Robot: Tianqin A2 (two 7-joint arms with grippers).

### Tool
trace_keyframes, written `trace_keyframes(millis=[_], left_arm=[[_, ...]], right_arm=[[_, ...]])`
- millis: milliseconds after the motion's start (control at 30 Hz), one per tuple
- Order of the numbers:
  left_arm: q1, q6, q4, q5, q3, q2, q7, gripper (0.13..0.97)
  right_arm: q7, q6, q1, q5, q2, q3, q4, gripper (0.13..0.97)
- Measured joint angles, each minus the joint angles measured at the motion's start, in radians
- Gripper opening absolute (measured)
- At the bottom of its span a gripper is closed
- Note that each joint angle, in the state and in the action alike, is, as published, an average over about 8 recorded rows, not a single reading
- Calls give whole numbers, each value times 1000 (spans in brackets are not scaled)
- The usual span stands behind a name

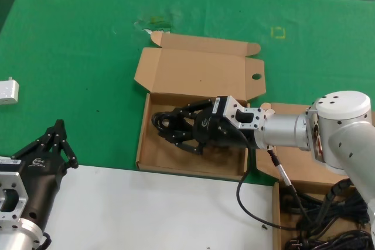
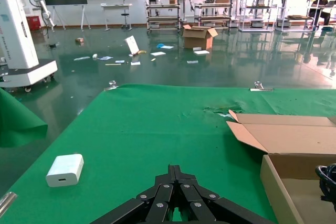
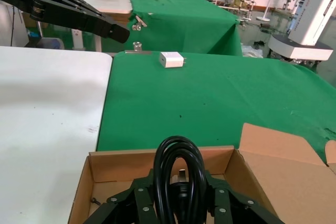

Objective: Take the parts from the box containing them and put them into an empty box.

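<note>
Here the right gripper (image 1: 176, 128), clamped on a coiled black power cord (image 1: 167, 125), hangs low inside the empty box (image 1: 153, 156), cord lying across its floor; the left gripper (image 1: 55, 139) waits outside it, fingers together.

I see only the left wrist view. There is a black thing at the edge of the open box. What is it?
Observer: A coiled power cord, gripped by the right gripper inside the box with the round hole.
Operator: Are other cords left somewhere?
Observer: Yes, more cords lie in a second box by the robot's right side.
Operator: And the left gripper?
Observer: The left gripper waits, closed, over the table edge.
</note>
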Motion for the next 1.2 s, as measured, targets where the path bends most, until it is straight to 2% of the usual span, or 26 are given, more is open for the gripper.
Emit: trace_keyframes(millis=[267,567,833,967,1200], left_arm=[[0,0,0,0,0,0,0,139],[0,0,0,0,0,0,0,139],[0,0,0,0,0,0,0,143],[0,0,0,0,0,0,0,146],[0,0,0,0,0,0,0,177]], right_arm=[[-12,-2,3,-3,-3,22,-16,357],[3,-13,-14,3,2,43,15,470],[11,-16,-23,5,5,46,33,648],[11,-16,-23,5,5,46,33,648],[18,-6,-35,7,8,49,47,798]])
